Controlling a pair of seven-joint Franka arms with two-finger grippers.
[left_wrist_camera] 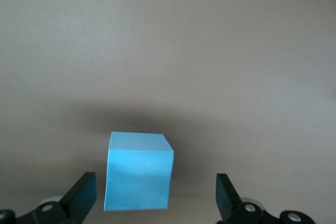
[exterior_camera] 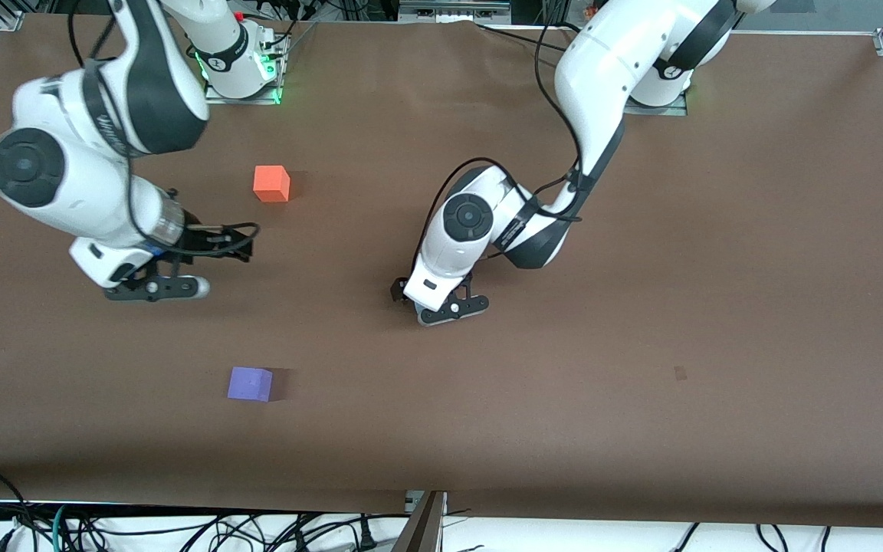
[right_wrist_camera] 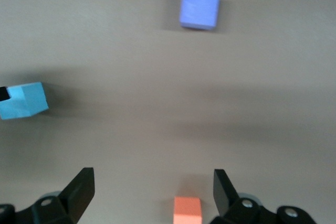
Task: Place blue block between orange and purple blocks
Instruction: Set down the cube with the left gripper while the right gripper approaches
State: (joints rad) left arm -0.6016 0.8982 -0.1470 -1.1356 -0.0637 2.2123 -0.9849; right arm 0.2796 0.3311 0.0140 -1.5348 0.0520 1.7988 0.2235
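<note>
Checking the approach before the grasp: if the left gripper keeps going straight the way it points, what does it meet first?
Most likely the blue block, which sits between the open fingers of the left gripper in the left wrist view, on the table. Depth is unclear.

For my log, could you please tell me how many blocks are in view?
3: orange block toward the right arm's end; purple block nearer the camera; blue block between the open left tool's fingers.

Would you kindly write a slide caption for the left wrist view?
Left gripper open around the blue block on the brown table, fingers not touching.
</note>
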